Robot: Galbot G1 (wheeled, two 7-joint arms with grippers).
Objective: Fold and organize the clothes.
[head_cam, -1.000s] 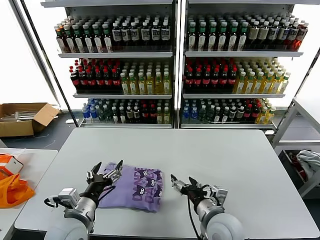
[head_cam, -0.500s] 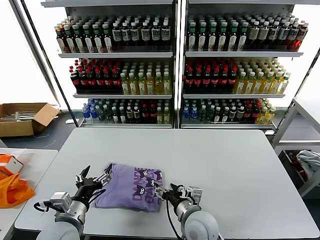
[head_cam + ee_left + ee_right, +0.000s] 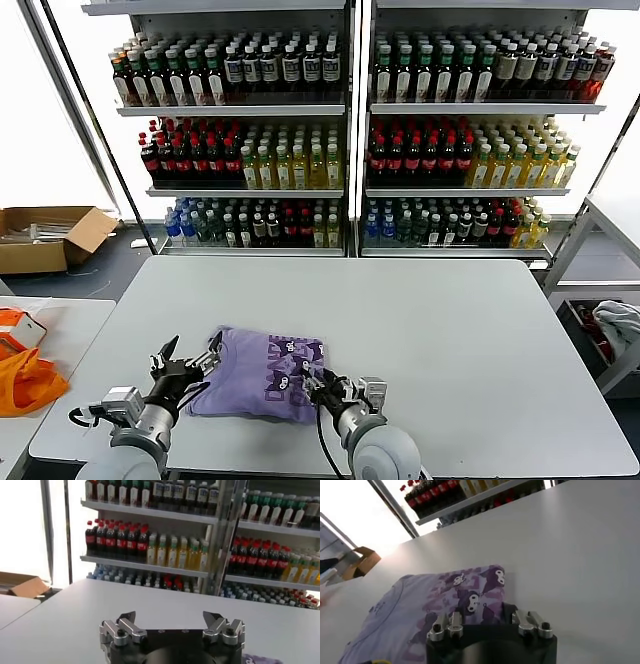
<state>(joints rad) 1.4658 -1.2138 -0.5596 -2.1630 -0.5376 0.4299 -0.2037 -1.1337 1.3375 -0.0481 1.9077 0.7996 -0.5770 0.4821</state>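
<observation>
The lavender T-shirt [image 3: 262,375] lies folded on the grey table [image 3: 430,330], its dark purple print facing up on its right half. My left gripper [image 3: 186,360] is open and empty at the shirt's left edge. In the left wrist view its jaws [image 3: 170,617] stand wide apart over bare table, and a corner of the shirt [image 3: 256,659] shows at the frame's edge. My right gripper [image 3: 320,386] is open at the shirt's right edge. In the right wrist view its jaws [image 3: 487,621] straddle the printed edge of the shirt [image 3: 455,592].
Shelves of bottles [image 3: 340,130] stand behind the table. An orange bag [image 3: 25,382] lies on a side table at the left, with a cardboard box [image 3: 50,235] on the floor beyond. A pale cloth [image 3: 620,325] lies in a dark bin at the far right.
My right gripper has moved left across the table to the shirt's right edge. My left gripper has drawn back off the shirt to its left edge. The shirt stays folded.
</observation>
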